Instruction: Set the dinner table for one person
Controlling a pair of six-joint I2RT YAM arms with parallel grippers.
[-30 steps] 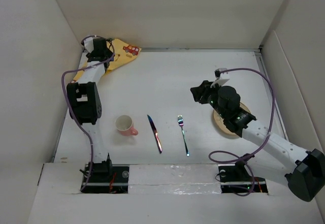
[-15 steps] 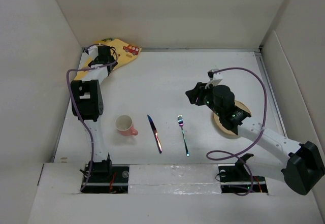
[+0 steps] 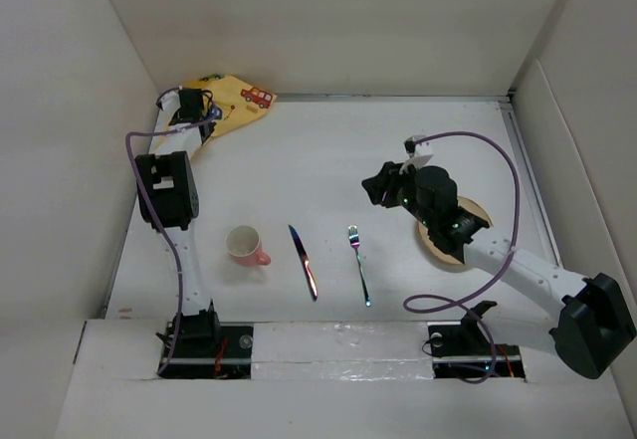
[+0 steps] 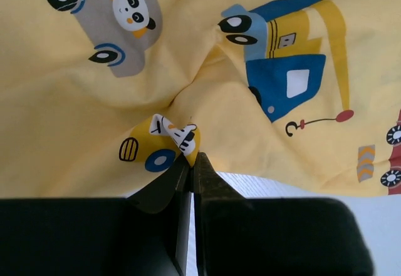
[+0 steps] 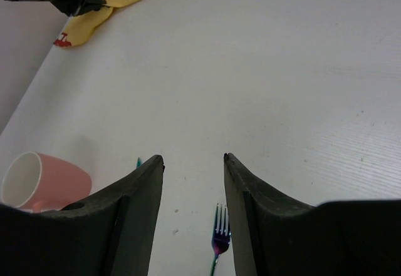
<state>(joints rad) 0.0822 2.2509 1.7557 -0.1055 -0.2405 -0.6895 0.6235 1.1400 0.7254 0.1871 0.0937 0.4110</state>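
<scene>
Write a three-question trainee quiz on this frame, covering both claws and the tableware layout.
1. True or false: the left claw is shut on a fold of the yellow mat.
2. Which lies between the pink mug and the fork? A) plate B) knife C) spoon
3. Fill in: the right claw hangs over bare tabletop with its jaws ___.
Key: 1 true; 2 B; 3 open.
</scene>
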